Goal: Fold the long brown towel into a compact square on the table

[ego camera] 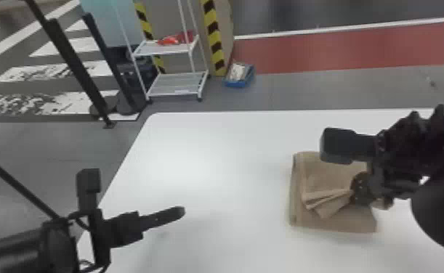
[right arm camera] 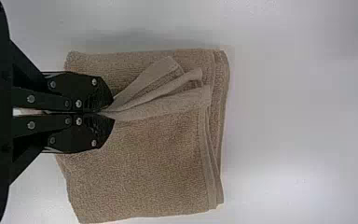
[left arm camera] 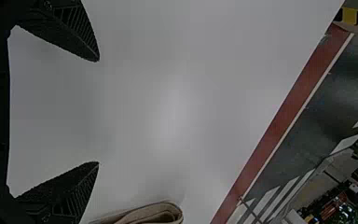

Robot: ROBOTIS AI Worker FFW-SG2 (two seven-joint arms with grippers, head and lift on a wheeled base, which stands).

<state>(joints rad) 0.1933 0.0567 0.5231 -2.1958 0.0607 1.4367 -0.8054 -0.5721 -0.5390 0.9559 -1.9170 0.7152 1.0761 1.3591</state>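
The brown towel (ego camera: 335, 221) lies folded into a rough square on the right part of the white table, with pinched pleats on top. My right gripper (ego camera: 359, 188) is over its right side; in the right wrist view the towel (right arm camera: 154, 172) is under my right gripper (right arm camera: 107, 113), shut on a bunched part of the top layer. At the left of the table, well away from the towel, is my left gripper (ego camera: 133, 203). In the left wrist view, my left gripper (left arm camera: 98, 112) stands open with nothing between its fingers, and a rolled towel edge (left arm camera: 154, 213) shows beyond them.
The white table (ego camera: 202, 152) has its far edge and left corner in view. Behind it on the floor stand a white wire shelf (ego camera: 175, 83) and a blue bin (ego camera: 239, 76). Black poles (ego camera: 75, 69) rise beyond the table's left side.
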